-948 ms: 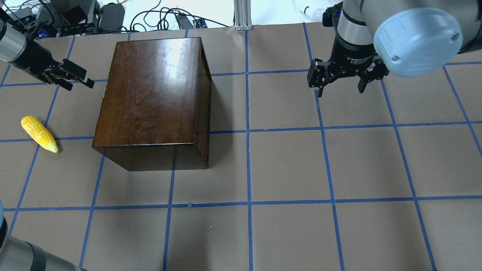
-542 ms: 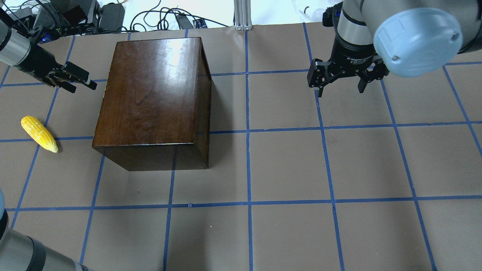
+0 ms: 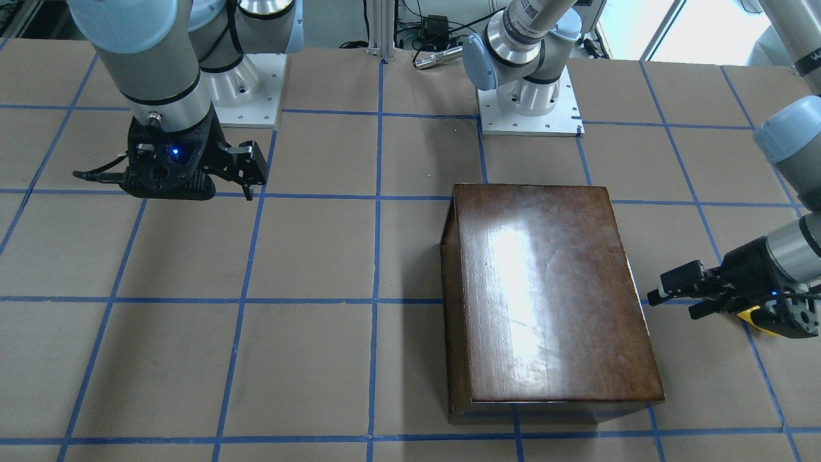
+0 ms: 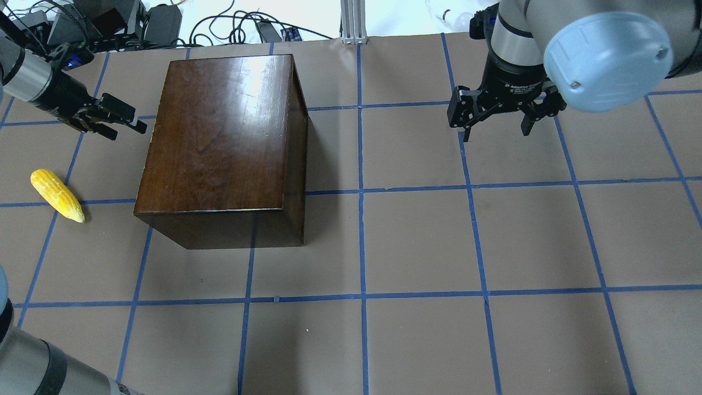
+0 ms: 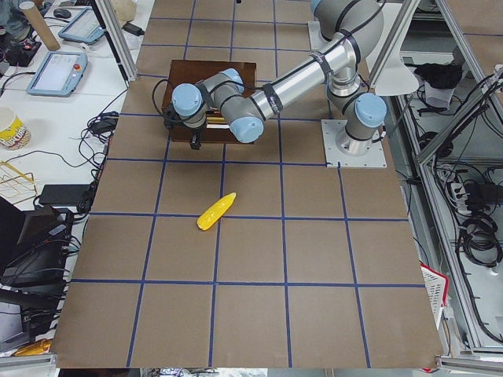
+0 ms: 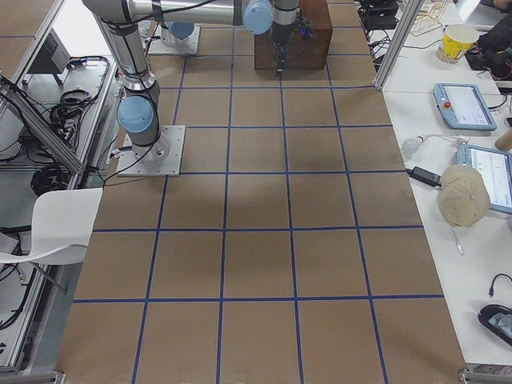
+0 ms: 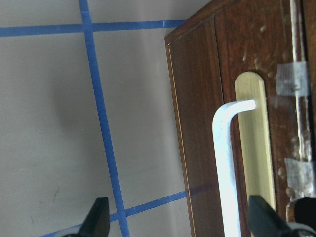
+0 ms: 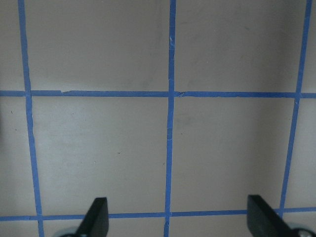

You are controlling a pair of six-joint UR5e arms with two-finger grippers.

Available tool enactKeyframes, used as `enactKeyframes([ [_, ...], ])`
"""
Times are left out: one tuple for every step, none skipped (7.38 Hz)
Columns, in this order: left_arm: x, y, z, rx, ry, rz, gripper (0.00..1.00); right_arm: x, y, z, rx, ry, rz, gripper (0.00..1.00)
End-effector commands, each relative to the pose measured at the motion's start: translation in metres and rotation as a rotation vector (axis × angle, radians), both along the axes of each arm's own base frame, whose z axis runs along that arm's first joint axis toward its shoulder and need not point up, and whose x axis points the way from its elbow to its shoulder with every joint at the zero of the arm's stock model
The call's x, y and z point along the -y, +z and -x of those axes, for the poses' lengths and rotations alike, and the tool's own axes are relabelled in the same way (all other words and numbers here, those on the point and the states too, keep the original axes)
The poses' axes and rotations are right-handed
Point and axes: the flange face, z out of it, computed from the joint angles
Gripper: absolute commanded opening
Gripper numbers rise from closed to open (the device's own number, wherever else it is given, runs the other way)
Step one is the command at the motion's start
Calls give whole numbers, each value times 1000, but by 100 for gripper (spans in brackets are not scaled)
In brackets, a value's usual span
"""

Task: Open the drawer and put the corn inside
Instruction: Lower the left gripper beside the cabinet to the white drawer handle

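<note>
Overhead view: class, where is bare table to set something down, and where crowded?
Free: the table right of the box, nearer than the right pincer, and the strip before the box. Crowded: left of the box, with corn and left pincer.

The glossy brown box stands on the taped worktop. The left hand, fingers parted, points at its side, hiding most of the corn. The right hand hangs well apart.

2 silver-grey arms have pale blue joint caps, black end effectors and screwed white base plates.
</note>
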Motion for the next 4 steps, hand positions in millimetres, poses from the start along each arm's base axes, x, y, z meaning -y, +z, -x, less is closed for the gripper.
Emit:
enactKeyframes([
  [-1,-4,1,-2,10,-15,100,0,-2,0,0,0,-3,100],
  [-1,-5,1,0,9,-17,100,0,-1,0,0,0,-2,100],
  [-1,-7,2,-3,9,-20,100,0,0,0,0,0,0,100],
  [-1,-8,5,-2,9,-29,100,1,-1,0,0,0,0,100],
])
